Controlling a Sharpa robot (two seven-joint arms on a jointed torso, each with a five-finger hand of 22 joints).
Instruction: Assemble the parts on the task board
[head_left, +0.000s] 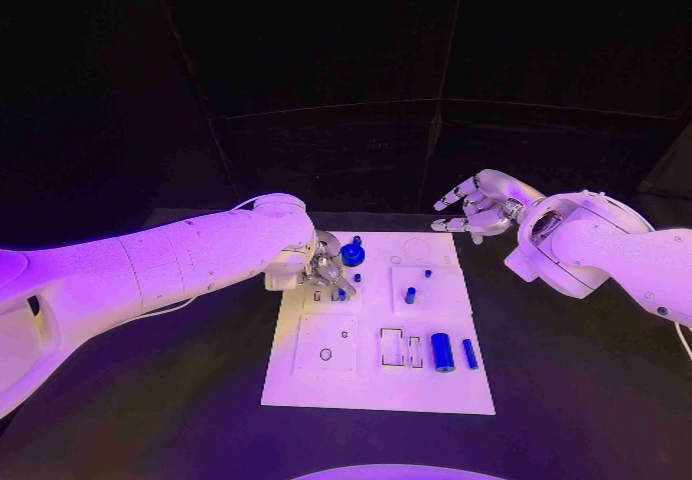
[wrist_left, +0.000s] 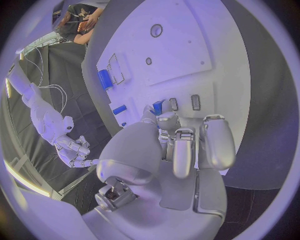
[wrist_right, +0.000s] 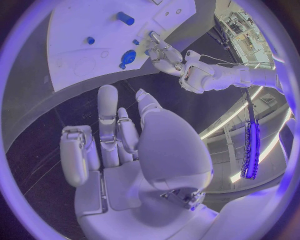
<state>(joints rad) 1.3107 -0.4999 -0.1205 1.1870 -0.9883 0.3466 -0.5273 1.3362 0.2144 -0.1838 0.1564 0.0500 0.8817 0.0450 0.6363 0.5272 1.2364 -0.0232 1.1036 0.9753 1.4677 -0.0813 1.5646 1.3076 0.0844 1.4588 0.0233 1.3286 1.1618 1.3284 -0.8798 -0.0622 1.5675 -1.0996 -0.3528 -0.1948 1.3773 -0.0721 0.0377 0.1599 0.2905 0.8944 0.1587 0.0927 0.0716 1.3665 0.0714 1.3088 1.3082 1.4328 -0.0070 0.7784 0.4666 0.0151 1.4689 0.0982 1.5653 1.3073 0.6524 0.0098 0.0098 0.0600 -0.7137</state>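
Several blue parts sit on our task board. From the head, our left hand hovers at the far left corner, just beside the round blue part; its grip we can't tell. Left wrist: fingers curled over a small blue part. Right wrist: our right hand is curled, empty, off the board with open table around it.

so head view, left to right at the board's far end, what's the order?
Left robot hand → round blue part → small blue peg → right robot hand, beyond the task board's far right corner.
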